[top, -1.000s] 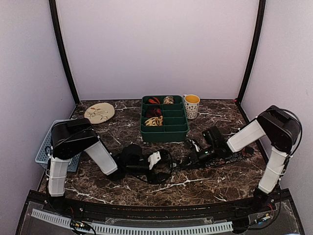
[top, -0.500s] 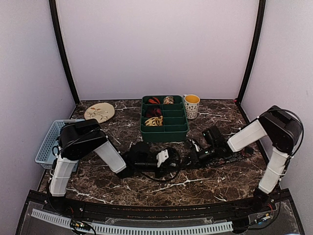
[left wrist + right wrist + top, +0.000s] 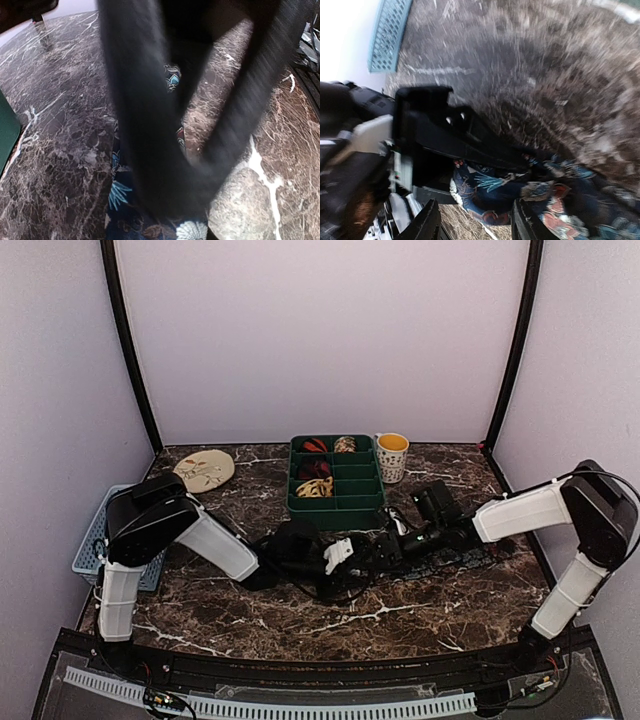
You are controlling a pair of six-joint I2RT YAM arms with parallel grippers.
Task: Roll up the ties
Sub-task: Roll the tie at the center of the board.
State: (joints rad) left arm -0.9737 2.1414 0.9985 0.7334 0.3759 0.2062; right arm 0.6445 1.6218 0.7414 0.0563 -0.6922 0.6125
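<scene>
A dark patterned tie (image 3: 487,190) is being pinched by the left gripper (image 3: 352,552) on the marble table (image 3: 430,612). The right gripper (image 3: 475,210) is being held just beside it, jaws apart.

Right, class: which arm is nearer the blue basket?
Left. The left arm rises right beside the basket, its elbow over the basket's right edge; the right arm is far off on the other side.

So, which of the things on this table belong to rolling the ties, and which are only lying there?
For the job:
- dark patterned tie, unrolled on the table
- rolled ties
- green tray that holds the rolled ones

Just lying about:
- mug beside the tray
- round plate
- blue basket at the left edge
</scene>
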